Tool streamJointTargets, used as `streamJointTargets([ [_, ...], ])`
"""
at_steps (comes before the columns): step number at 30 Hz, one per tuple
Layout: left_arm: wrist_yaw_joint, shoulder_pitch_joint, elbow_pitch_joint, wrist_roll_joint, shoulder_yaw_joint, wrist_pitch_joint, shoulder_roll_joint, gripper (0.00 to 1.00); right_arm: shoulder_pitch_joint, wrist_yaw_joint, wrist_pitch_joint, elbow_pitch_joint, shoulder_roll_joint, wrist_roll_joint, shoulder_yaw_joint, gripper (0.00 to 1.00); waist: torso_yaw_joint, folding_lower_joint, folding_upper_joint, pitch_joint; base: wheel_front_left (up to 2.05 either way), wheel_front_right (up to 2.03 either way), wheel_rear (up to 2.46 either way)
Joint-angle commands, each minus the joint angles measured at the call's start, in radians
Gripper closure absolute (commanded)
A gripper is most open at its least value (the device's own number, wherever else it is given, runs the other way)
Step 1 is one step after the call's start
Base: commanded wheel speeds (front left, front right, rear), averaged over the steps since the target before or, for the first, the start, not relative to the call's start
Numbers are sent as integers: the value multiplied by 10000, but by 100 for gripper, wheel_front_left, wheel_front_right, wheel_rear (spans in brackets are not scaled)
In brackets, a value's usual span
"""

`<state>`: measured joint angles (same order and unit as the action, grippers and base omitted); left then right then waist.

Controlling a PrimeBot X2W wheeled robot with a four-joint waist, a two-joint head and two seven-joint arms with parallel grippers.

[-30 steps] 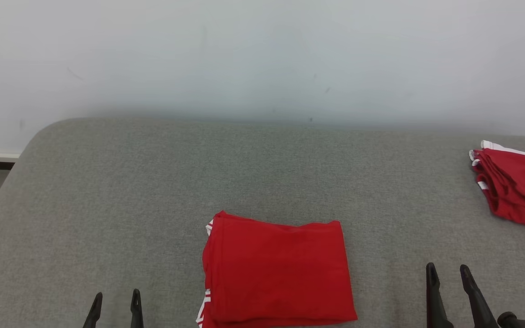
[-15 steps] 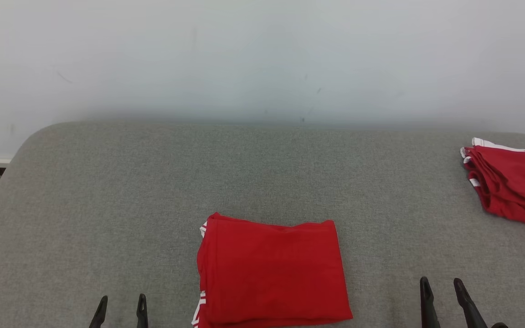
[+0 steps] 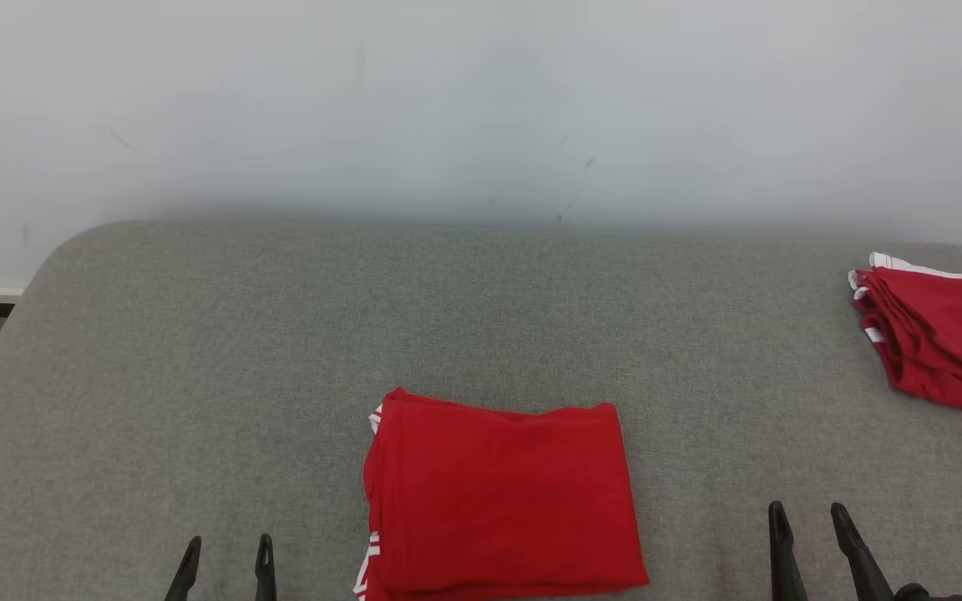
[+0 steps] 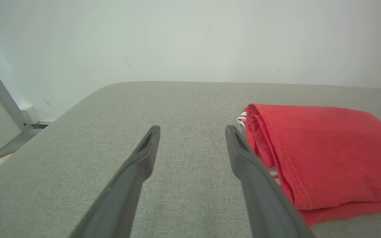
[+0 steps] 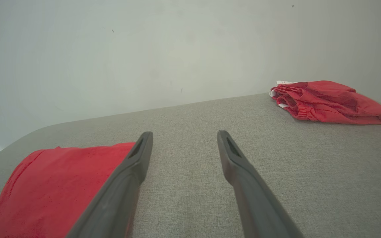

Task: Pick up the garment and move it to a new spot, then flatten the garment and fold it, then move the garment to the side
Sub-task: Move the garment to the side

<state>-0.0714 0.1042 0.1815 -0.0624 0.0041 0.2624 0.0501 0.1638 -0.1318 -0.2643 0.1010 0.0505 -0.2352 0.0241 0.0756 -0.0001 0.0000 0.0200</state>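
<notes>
A red garment (image 3: 502, 497) with white trim lies folded into a neat rectangle at the front middle of the grey padded table (image 3: 281, 334). The left wrist view has the garment (image 4: 322, 155) to the right of my fingers, and the right wrist view has it (image 5: 55, 185) at the lower left. My left gripper (image 3: 227, 551) stands open at the lower left, apart from the cloth. My right gripper (image 3: 807, 517) stands open at the lower right, also clear of it. Both hold nothing.
A second red garment (image 3: 940, 338) with white trim lies bundled at the table's far right edge, also in the right wrist view (image 5: 329, 102). A pale wall (image 3: 481, 100) rises behind the table. Floor and a metal post (image 4: 2, 96) show past the left edge.
The head view has shifted slightly. The right gripper has drawn back slightly toward the bottom edge of that view, and both grippers stay open. The folded garment lies as it did.
</notes>
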Motion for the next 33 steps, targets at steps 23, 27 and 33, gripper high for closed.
streamJointTargets([
  [23,-58,169,-26,-62,101,8,3,0,52,22,-16,83,0,1,-15,0,44,1,0,-42,0,0,0],
  [27,-61,163,-19,12,139,8,3,0,69,22,-16,100,0,-1,-69,0,43,1,0,-43,0,0,0],
  [33,-115,106,-13,1,142,8,3,0,47,22,-15,244,-2,-32,-168,0,117,1,0,-38,0,0,0],
])
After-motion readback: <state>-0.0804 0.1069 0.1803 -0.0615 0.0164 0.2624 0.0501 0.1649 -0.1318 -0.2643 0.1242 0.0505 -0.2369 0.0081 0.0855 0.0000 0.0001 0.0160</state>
